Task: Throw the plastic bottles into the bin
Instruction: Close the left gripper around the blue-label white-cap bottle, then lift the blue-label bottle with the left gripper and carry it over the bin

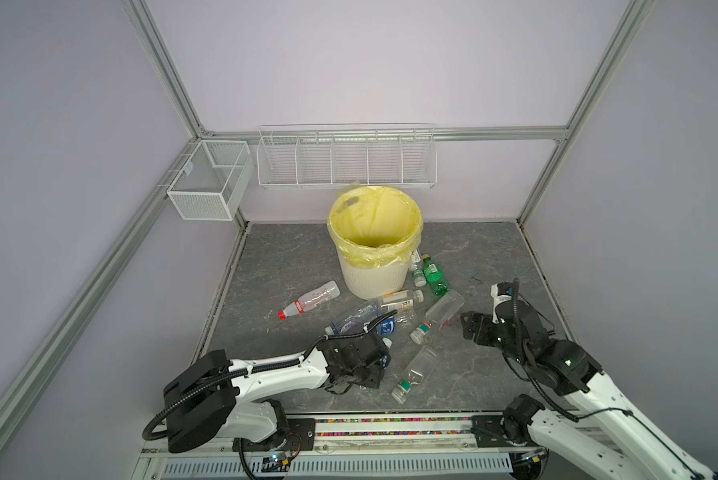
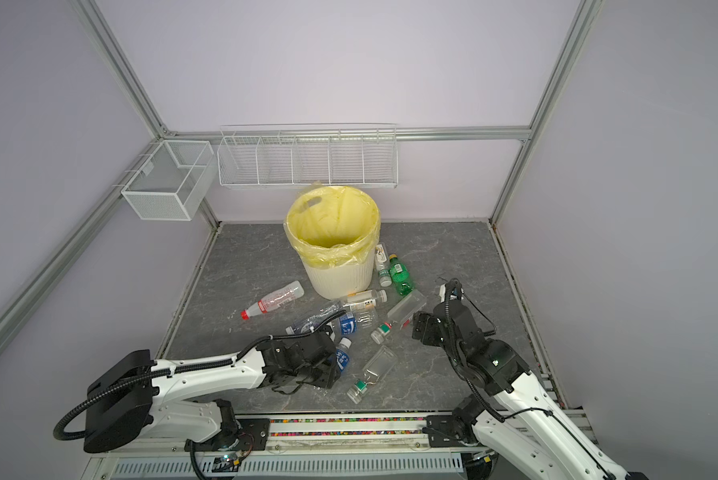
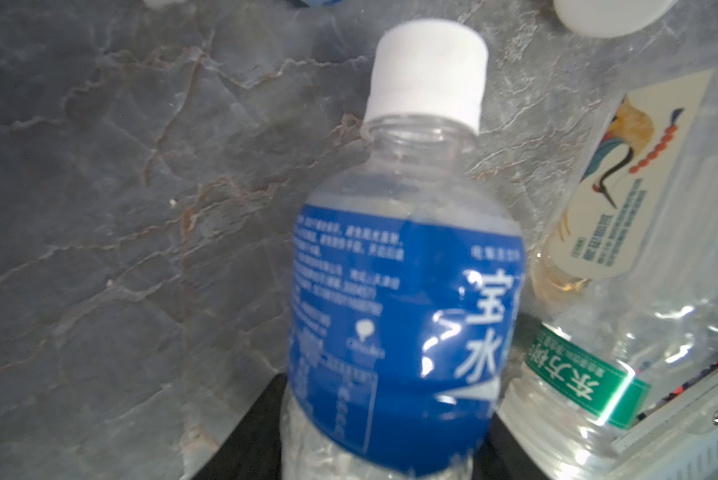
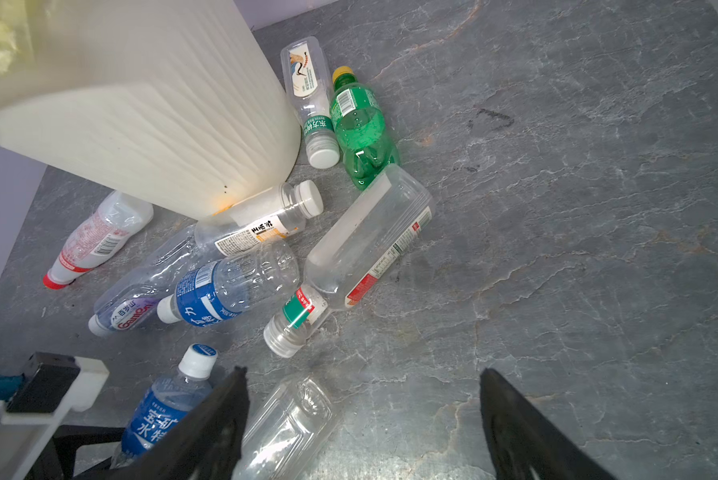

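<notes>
**Left jaws flank a blue-labelled bottle; right gripper wide, empty**

Left gripper (image 1: 372,372): low over the near part of the table (image 1: 494,249). The jaws are partly closed, one on either side of the blue-labelled bottle (image 3: 399,311). Dark fingers (image 3: 257,432) flank its lower body. I cannot tell whether they press it. The bottle's white cap points away from the robot base.

Right gripper (image 4: 361,372): jaws spread wide, nothing held. It hovers above the table, right of the bottle cluster.

View differences:
- In both top views the left gripper hides most of that bottle; only the cap and a strip of label show.
- The left wrist view gives the label print, and shows the square clear bottle (image 3: 623,199) with its bird label just beside.
- The right wrist view shows the plastic bottles (image 4: 241,286) crowded at the bin's foot, with one white-capped clear one against the wall of the bin (image 4: 162,124).
- Only the top views look into the bin's mouth, lined with the yellow bag (image 1: 374,224).

Task items: the bin stands upright, centre-rear of the table. The bottles lie on their sides between it and the grippers. The red-capped bottle (image 1: 309,301) lies apart to the left. The green bottle (image 1: 432,274) is just right of the bin.

Surface and room: dark grey marbled tabletop, pale lilac walls (image 1: 370,62), aluminium frame (image 1: 590,75). White wire baskets (image 1: 347,162) hang on the rear rail.
</notes>
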Available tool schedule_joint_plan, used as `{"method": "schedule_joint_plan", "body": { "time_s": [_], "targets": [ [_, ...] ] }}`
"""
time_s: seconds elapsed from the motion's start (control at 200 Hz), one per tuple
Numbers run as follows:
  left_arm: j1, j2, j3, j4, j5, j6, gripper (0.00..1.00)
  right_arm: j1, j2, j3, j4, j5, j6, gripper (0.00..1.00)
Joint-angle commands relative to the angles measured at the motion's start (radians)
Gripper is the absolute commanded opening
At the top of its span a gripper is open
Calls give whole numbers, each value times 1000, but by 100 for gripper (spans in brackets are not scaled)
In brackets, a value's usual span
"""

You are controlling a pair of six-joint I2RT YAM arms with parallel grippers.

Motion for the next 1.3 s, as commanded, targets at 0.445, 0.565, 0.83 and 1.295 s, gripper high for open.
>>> {"method": "schedule_joint_plan", "body": {
  "time_s": [0.445, 0.565, 0.83, 1.295],
  "targets": [
    [23, -406, 135, -242, -297, -43, 41, -4, -13, -71, 34, 27, 35, 88],
    [117, -471, 235, -317, -283, -1, 41, -4, -31, -71, 24, 48, 34, 88],
    [164, -517, 382, -414, -392, 51, 42, -6, 2, -54, 51, 48, 18, 88],
    [559, -471, 462, -214, -127, 212, 41, -5, 93, -40, 104, 9, 18, 88]
  ]
}}
